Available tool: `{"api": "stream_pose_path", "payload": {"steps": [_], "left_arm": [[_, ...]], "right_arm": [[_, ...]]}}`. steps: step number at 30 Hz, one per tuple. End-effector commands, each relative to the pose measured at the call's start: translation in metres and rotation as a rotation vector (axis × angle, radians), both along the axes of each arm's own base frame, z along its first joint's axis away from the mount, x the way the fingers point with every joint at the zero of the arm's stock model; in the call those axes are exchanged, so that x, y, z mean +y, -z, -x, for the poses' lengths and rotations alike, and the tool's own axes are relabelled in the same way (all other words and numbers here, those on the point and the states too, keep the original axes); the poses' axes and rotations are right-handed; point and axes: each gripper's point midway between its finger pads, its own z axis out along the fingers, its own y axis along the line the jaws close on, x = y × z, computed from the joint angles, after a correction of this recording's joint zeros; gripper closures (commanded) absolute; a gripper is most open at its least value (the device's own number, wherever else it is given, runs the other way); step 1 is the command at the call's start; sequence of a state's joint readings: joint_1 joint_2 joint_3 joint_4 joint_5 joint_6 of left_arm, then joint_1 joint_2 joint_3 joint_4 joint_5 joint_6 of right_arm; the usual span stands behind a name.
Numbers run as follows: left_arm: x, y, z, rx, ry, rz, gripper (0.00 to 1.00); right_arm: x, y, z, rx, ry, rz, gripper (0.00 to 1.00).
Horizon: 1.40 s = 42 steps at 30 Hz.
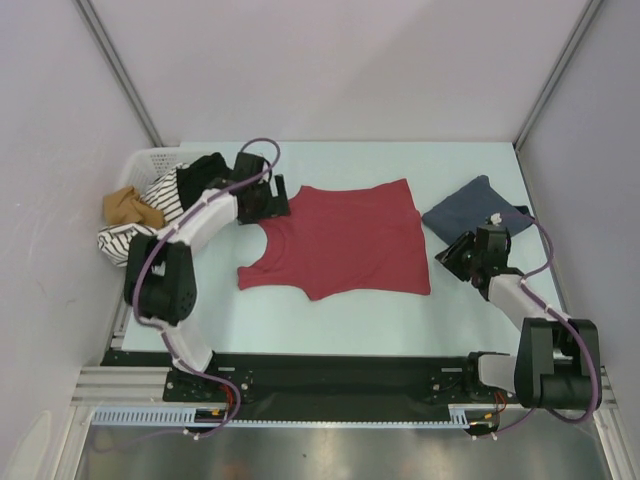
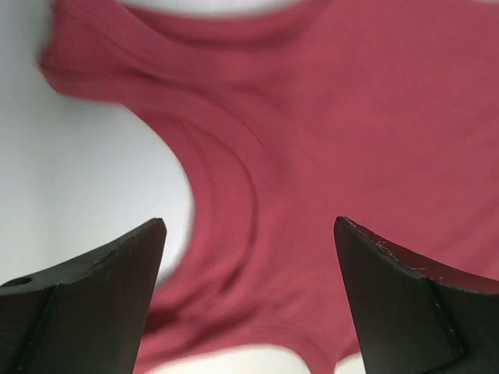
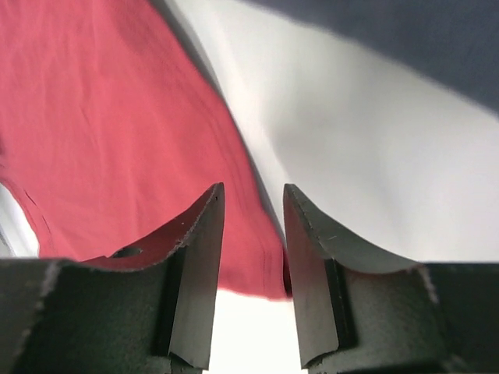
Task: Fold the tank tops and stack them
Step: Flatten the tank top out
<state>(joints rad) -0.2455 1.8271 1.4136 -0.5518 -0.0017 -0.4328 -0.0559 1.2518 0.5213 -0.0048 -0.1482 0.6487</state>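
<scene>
The red tank top (image 1: pixel 345 240) lies spread flat in the middle of the worktop (image 1: pixel 330 320), straps toward your left and hem toward your right. The blue-grey tank top (image 1: pixel 472 210) sits already folded at the right rear, with a strip of bare surface between the two. The step in hand looks like the first fold of the red one.

Your left tool (image 2: pixel 249 226) hangs over the strap and armhole with its jaws wide and nothing in them. Your right tool (image 3: pixel 253 191) hovers at the hem edge with only a narrow gap, and no cloth appears pinched. Open the right one further before you descend, or it will likely push the hem rather than straddle it.

Take both layers at each end — a single layer would probably peel away and leave the back panel behind. Grip the strap at its thick seam, not the thin body cloth. Lift both ends evenly, carry the edge across and lay it down without dragging.

The red cloth is a soft, matte knit with fine ribbing at the bound armhole — limp, and likely to wrinkle if slid. The blue-grey piece is a plump, rounded square. A white basket (image 1: pixel 150 160) at the left holds striped, black and tan garments.
</scene>
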Motion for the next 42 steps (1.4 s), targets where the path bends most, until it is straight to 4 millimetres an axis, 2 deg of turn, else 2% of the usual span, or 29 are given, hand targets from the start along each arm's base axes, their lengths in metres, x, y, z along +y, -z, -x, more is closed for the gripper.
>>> {"api": "stream_pose_path", "payload": {"steps": [1,2,3,4,6,7,8,9,10,11,12,13,14,15,17,18,19,20,21,22,23,25,26,28,30,34,38,42], "left_arm": [[-0.019,-0.035,0.037,-0.116,0.050,-0.011,0.05],[-0.019,-0.035,0.045,-0.128,0.048,-0.018,0.05],[-0.019,-0.053,0.055,-0.183,0.043,-0.007,0.00],[-0.019,-0.037,0.075,-0.155,0.035,-0.018,0.00],[-0.014,-0.036,0.090,-0.181,0.006,-0.019,0.00],[-0.005,-0.033,0.106,-0.184,-0.039,-0.003,0.00],[0.002,-0.032,0.112,-0.192,-0.070,-0.004,0.00],[0.011,-0.044,0.115,-0.257,-0.116,-0.001,0.00],[0.020,-0.030,0.126,-0.237,-0.162,-0.004,0.00],[0.027,-0.028,0.129,-0.249,-0.198,-0.007,0.00],[0.031,-0.035,0.132,-0.281,-0.221,0.009,0.00],[0.037,-0.025,0.136,-0.268,-0.236,0.014,0.00],[0.039,-0.024,0.138,-0.269,-0.245,0.025,0.00],[0.043,-0.024,0.143,-0.267,-0.267,0.030,0.00],[0.048,-0.019,0.149,-0.254,-0.295,0.044,0.00],[0.046,-0.025,0.149,-0.278,-0.291,0.068,0.00],[0.042,-0.018,0.155,-0.263,-0.277,0.094,0.00],[0.037,-0.017,0.157,-0.264,-0.257,0.121,0.00],[0.031,-0.024,0.156,-0.299,-0.234,0.162,0.00],[0.027,-0.014,0.162,-0.279,-0.211,0.181,0.00],[0.026,-0.012,0.163,-0.282,-0.214,0.188,0.00],[0.032,-0.008,0.164,-0.271,-0.256,0.174,0.04],[0.041,-0.006,0.163,-0.271,-0.295,0.140,0.04],[0.047,-0.004,0.167,-0.253,-0.324,0.120,0.04],[0.038,-0.008,0.170,-0.253,-0.299,0.169,0.03],[0.007,0.001,0.184,-0.207,-0.239,0.300,0.07],[-0.017,0.011,0.195,-0.148,-0.215,0.347,0.09],[-0.038,0.022,0.202,-0.091,-0.194,0.363,0.10]], "right_arm": [[0.013,-0.001,0.025,0.062,-0.067,0.012,0.59],[0.014,0.000,0.031,0.079,-0.073,0.014,0.59],[0.018,0.000,0.037,0.091,-0.087,0.016,0.59],[0.017,0.000,0.046,0.110,-0.087,0.018,0.59],[0.025,0.000,0.058,0.128,-0.115,0.039,0.59],[0.027,0.002,0.067,0.151,-0.123,0.047,0.58],[0.027,-0.006,0.069,0.125,-0.121,0.053,0.56],[0.024,-0.010,0.071,0.119,-0.106,0.072,0.51],[0.022,-0.010,0.077,0.129,-0.097,0.088,0.37],[0.020,-0.022,0.077,0.078,-0.082,0.092,0.28],[0.016,-0.021,0.080,0.069,-0.059,0.107,0.16],[0.013,-0.024,0.080,0.050,-0.037,0.103,0.00],[0.012,-0.029,0.082,0.035,0.008,0.068,0.00],[0.004,-0.025,0.086,0.057,0.057,0.073,0.00],[0.002,-0.027,0.088,0.050,0.037,0.060,0.00],[0.006,-0.030,0.090,0.044,0.027,0.033,0.00],[0.005,-0.030,0.091,0.047,0.045,0.027,0.18],[0.003,-0.030,0.091,0.048,0.069,0.018,0.23],[0.002,-0.029,0.092,0.058,0.099,0.007,0.24],[0.003,-0.030,0.091,0.055,0.092,0.001,0.23],[0.005,-0.031,0.090,0.054,0.078,-0.004,0.22],[0.011,-0.029,0.089,0.075,0.045,-0.020,0.22],[0.013,-0.031,0.087,0.080,0.038,-0.020,0.21],[0.015,-0.025,0.089,0.119,0.024,-0.009,0.23],[0.020,-0.024,0.088,0.131,0.007,-0.007,0.26],[0.040,-0.020,0.088,0.148,-0.041,-0.025,0.27],[0.042,-0.010,0.085,0.187,0.001,-0.011,0.33],[0.036,-0.003,0.076,0.198,0.043,0.023,0.37]]}}
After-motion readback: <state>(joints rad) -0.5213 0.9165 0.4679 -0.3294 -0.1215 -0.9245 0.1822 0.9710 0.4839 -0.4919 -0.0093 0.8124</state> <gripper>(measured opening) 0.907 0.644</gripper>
